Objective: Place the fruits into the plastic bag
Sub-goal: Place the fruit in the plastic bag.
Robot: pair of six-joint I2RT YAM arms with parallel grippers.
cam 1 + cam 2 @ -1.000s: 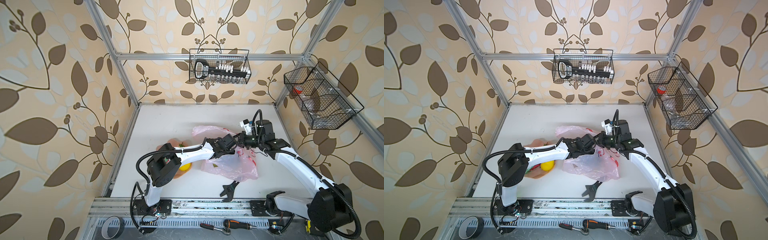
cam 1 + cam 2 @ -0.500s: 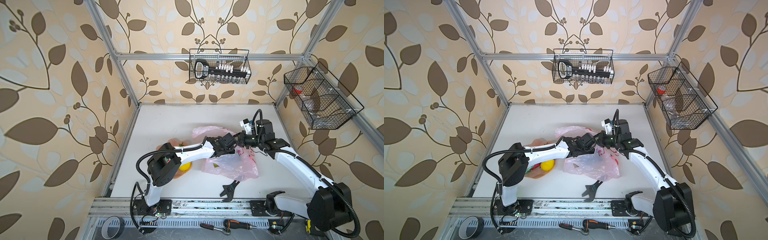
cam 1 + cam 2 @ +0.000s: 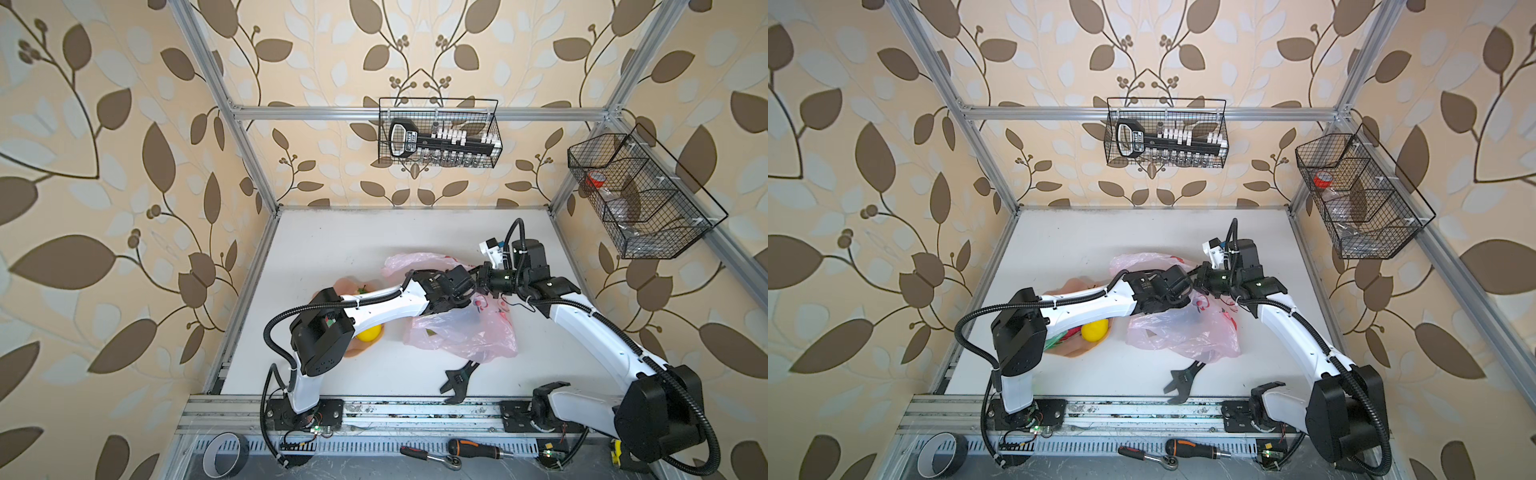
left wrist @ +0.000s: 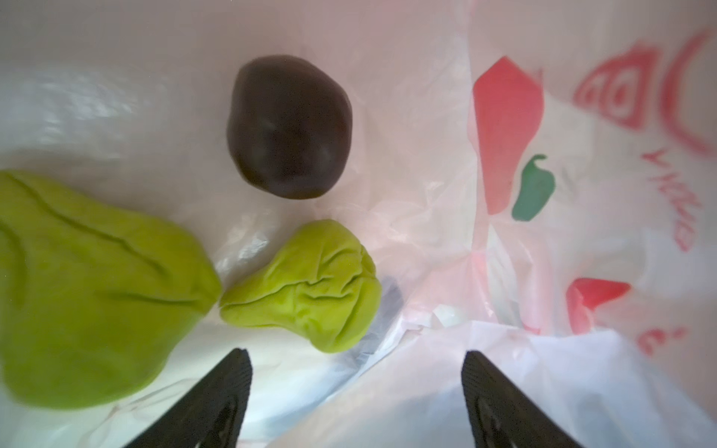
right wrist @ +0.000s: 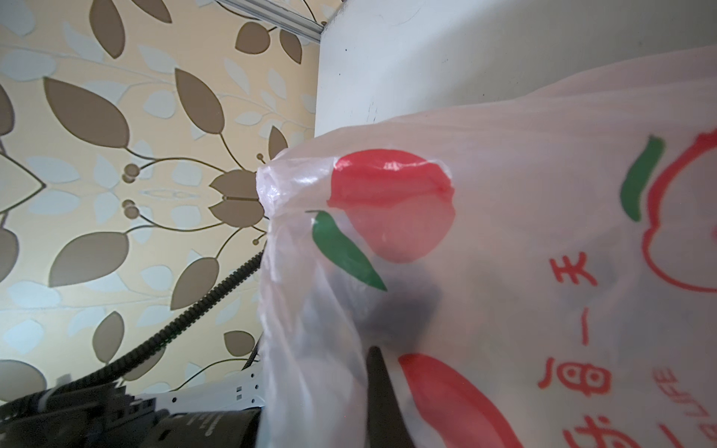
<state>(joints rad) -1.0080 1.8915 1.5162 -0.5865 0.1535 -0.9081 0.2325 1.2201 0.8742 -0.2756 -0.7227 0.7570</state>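
1. Fruits not yet moved sit left of the middle of the worktop (image 3: pixel 332 249). A yellow lemon (image 3: pixel 1094 331) and a red fruit (image 3: pixel 1074 331) lie on the peach plate (image 3: pixel 1075 352), partly hidden under the left arm (image 3: pixel 386 309).
2. Right of the middle, the plastic bag (image 3: pixel 461 336) lies crumpled on the worktop with its mouth lifted.
3. Inside it, a dark purple fruit (image 4: pixel 289 126) and two green pieces (image 4: pixel 310 287) already rest on the film.
4. The left gripper (image 4: pixel 355 360) is inside the bag, jaws spread wide and empty, just above the smaller green piece.
5. Farthest back, the right gripper (image 5: pixel 375 368) is pressed together on the bag's rim and holds the mouth up.
6. I'd judge the task roughly half done, with the plate's fruits left to carry over.
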